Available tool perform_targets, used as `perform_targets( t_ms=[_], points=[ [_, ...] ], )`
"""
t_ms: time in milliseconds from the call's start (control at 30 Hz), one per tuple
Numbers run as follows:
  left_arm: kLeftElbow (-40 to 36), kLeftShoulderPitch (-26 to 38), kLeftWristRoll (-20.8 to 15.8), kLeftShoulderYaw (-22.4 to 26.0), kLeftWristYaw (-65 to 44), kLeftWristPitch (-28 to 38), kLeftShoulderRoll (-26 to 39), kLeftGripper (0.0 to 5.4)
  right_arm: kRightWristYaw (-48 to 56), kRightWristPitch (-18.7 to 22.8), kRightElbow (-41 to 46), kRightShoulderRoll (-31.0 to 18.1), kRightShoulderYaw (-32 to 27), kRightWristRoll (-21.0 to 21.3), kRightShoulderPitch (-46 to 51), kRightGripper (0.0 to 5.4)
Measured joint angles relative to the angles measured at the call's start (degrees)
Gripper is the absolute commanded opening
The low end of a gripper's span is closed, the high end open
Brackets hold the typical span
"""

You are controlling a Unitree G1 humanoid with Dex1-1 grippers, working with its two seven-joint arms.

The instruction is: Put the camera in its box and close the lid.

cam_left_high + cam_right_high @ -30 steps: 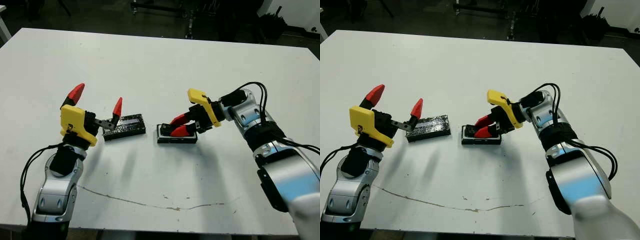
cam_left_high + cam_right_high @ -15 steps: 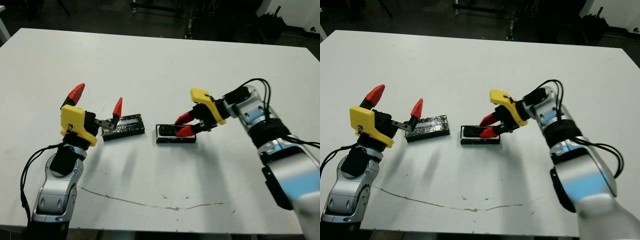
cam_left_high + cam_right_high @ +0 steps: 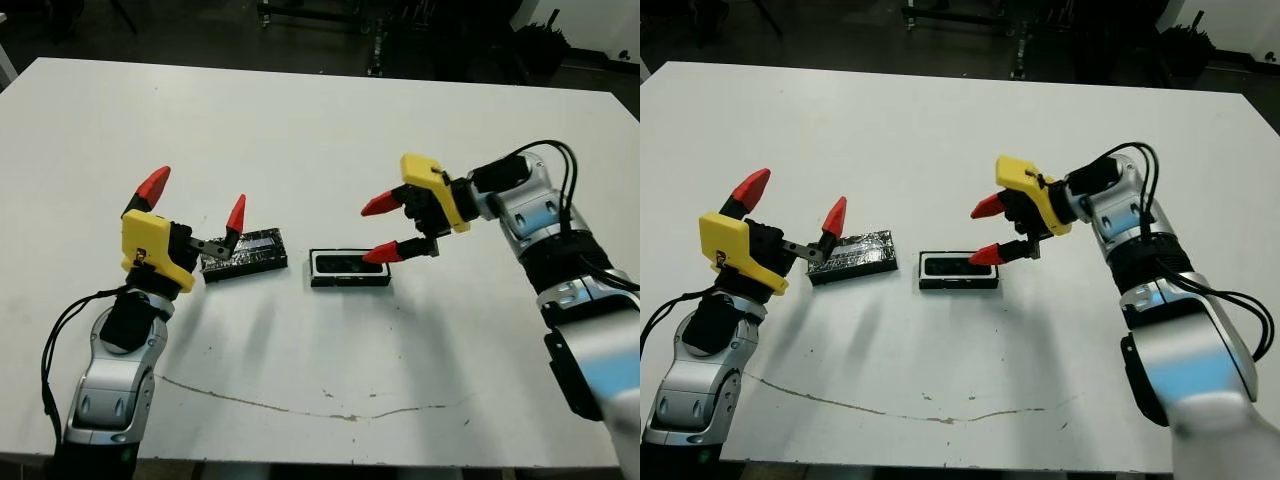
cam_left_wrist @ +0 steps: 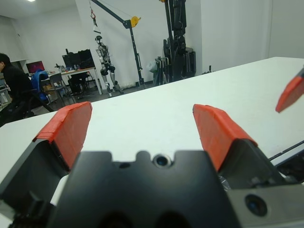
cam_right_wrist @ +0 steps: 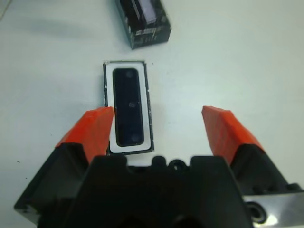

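Camera [image 5: 128,107], a glossy black bar with rounded ends, lies flat inside the box [image 5: 109,111], a shallow tray with black outer walls and a white lining. The box sits uncovered near the middle of the white surface [image 3: 300,130].

Just to the box's left, and apart from it, lies the lid [image 3: 245,254], a flat black panel with a pale stripe along its far edge, turned slightly askew.

From the head views, the right hand [image 3: 382,229] hovers at the right end of the box with its two red-tipped fingers spread wide, one above the other, gripping nothing. The lower fingertip [image 3: 381,253] hangs over the box's right end without touching it. The left hand [image 3: 193,199] is raised above the surface beside the lid's left end, its fingers likewise spread apart and empty, one finger, high up, crossing the lid's far-left corner in these views.

Only the right wrist view looks straight down into the box: it shows the camera filling most of the white lining, with a thin white border all round, and the lid's end beyond the box. The box lies nearer one finger than the other.

The left wrist view shows part of the box at its right edge. It looks across the surface into a room with equipment stands and a seated person [image 4: 16,83] at a desk, with one red fingertip of the other hand at the edge.
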State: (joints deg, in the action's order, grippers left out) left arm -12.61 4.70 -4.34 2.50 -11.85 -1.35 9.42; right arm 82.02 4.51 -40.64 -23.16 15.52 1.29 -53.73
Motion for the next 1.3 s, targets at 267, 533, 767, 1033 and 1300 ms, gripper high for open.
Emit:
perform_targets(
  t_ms=[267, 533, 767, 1033, 1300],
  points=[
    [-0.29, 0.02, -0.07, -0.19, 0.01, -1.04, 0.0, 5.4, -0.12, 7.49, 9.49, -3.72, -5.51, -6.41, 2.17, 5.38],
    [-0.52, 0.19, -0.13, -0.22, -0.51, -1.19, 0.2, 5.4, -23.96, 16.93, 30.72, -1.42, -16.64, -12.33, 16.13, 4.83],
    [2.29, 3.69, -2.86, 0.94, -8.18, -2.84, 6.56, 5.4, -45.29, 13.6, 49.56, 6.61, -23.81, -13.8, 38.17, 3.87],
    [10.22, 14.75, -3.56, -0.67, -24.82, -2.41, 19.86, 5.4, -53.75, 8.71, 64.45, 12.79, -28.22, -20.04, 59.47, 2.65],
    [26.11, 27.76, -7.76, -7.06, -48.85, -4.2, 24.06, 5.4, -57.54, 5.14, 65.77, 15.96, -28.08, -22.79, 65.34, 1.4]
  ],
)
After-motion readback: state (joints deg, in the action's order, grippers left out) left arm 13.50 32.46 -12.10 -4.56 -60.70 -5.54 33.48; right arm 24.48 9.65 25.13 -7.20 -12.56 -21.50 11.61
